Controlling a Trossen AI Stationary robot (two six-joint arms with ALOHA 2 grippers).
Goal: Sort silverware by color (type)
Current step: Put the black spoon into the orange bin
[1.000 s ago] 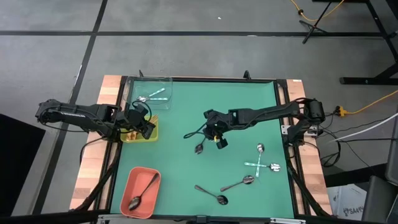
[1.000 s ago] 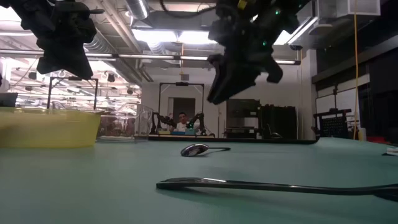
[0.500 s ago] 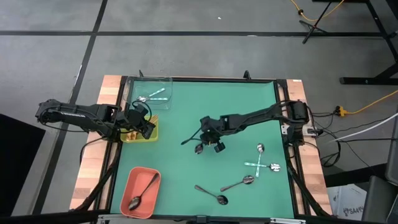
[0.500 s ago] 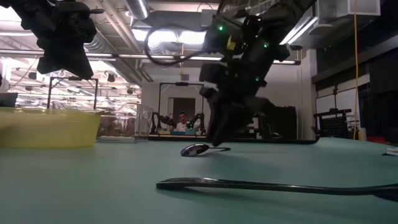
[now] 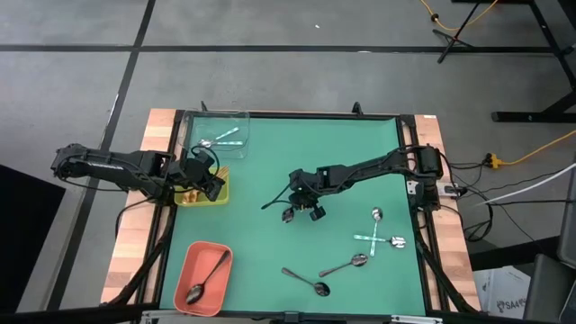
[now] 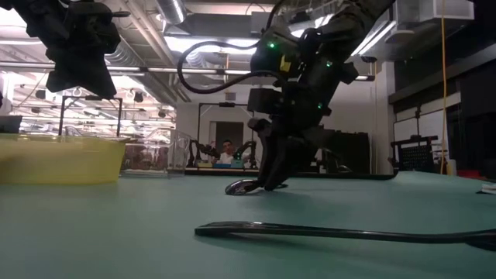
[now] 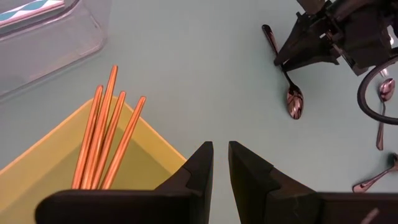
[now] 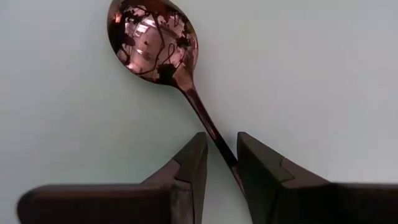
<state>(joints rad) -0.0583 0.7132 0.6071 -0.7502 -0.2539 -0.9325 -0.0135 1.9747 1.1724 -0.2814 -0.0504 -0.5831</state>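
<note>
A: Which step is this?

B: Pick-up, I judge; the right tool (image 8: 217, 163) is down on the green bench (image 5: 342, 148) mid-way, fingers slightly apart astride the handle of a dark spoon (image 8: 155, 43), not yet clamped; next it must close, lift, and carry to the salmon tray (image 5: 192, 261).

A: And the left tool (image 7: 220, 163)?

B: Over the yellow tray (image 5: 219, 194), nearly together, empty.

A: Counts?

B: Three trays; copper handles (image 7: 106, 127), four; loose spoons on the bench, five; one in salmon.
</note>
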